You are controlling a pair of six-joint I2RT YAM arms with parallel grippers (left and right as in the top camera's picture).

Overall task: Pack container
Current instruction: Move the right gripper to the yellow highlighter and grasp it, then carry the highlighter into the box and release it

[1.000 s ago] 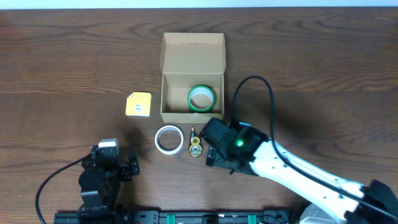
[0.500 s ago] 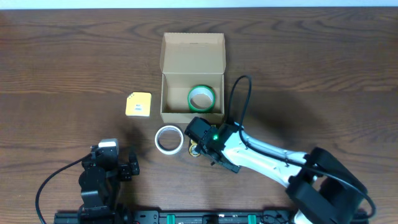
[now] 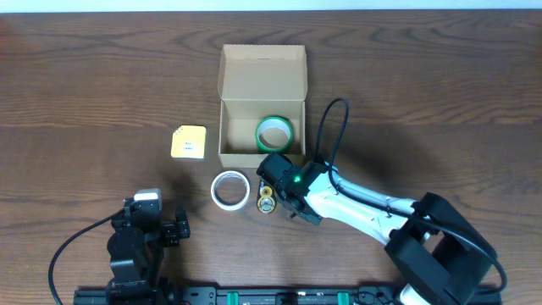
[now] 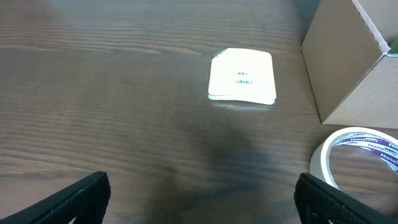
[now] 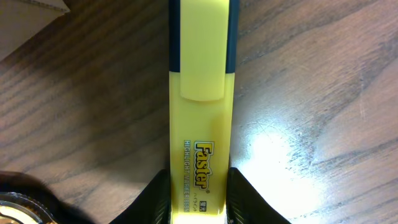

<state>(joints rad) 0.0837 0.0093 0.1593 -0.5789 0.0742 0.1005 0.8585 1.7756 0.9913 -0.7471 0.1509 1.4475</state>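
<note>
the container [image 3: 240, 127] stands mid-way across the table [image 3: 423, 85], its flap lid on the far side. a tape roll [image 3: 275, 133] lies inside it, toward the right wall. a note pad [image 3: 188, 141] lies just left of the container. near of its front wall lies a loose tape roll [image 3: 229, 189], a small round object [image 3: 266, 203] just to its right. the highlighter [image 5: 200, 112] lies on the table between the right gripper [image 5: 199, 193] fingers, which touch its sides. the left gripper [image 4: 202, 199] sits well apart, near left.
</note>
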